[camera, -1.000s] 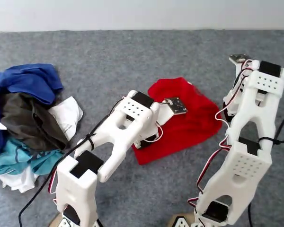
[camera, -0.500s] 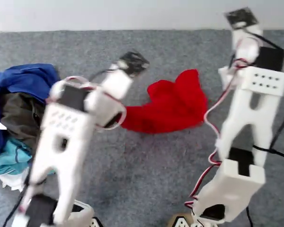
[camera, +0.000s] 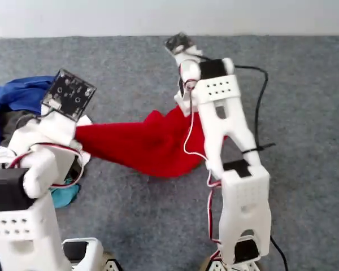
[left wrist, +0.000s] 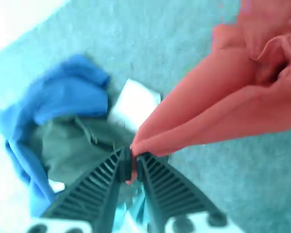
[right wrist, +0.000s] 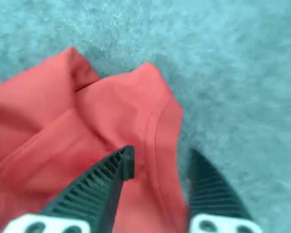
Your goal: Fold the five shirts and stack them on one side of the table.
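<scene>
Over the table (camera: pixel 305 84), red shirt (camera: pixel 141 147) — left gripper (left wrist: pixel 131 162) clamped on it, right gripper (right wrist: pixel 160 158) parted.

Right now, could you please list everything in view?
Red shirt: 1, red, mid-table, stretched out.
Blue shirt: 1, blue, at the table's edge.
Dark shirt: 1, dark grey, under the blue one.
White shirt: 1, white, beside the dark one, nearest the red.
Teal shirt: 1, teal, heaped with those, near side.
Table: 1, grey.
Left tool: 1, black, shut on the red shirt's end.
Right tool: 1, black, open over its other end.
</scene>
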